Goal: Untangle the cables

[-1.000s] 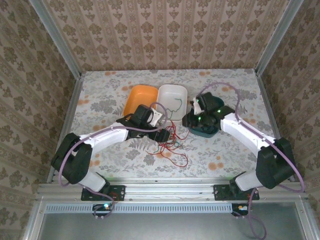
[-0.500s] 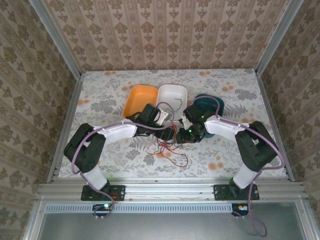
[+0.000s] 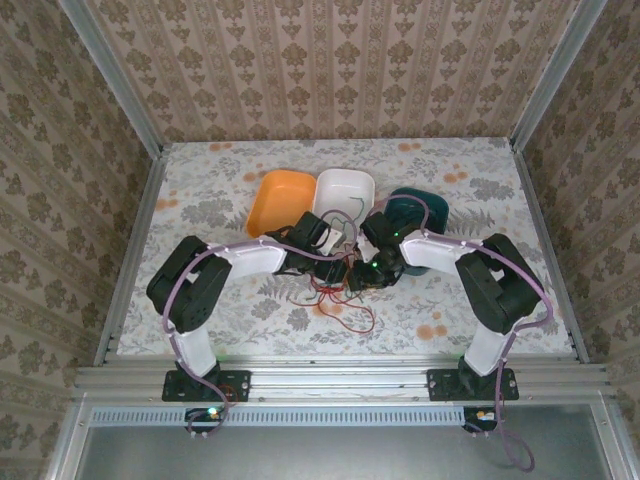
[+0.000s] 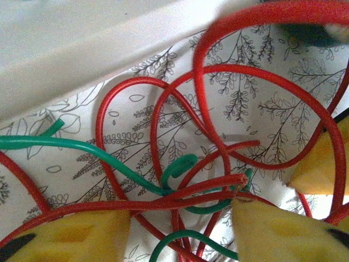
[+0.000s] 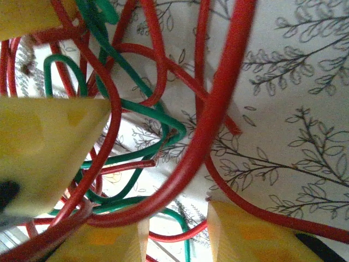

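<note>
Floral table, tangled cables; left fingers seemingly apart.

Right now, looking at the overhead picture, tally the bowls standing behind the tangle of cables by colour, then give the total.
Orange bowl: 1
White bowl: 1
Dark teal bowl: 1
Total: 3
</note>
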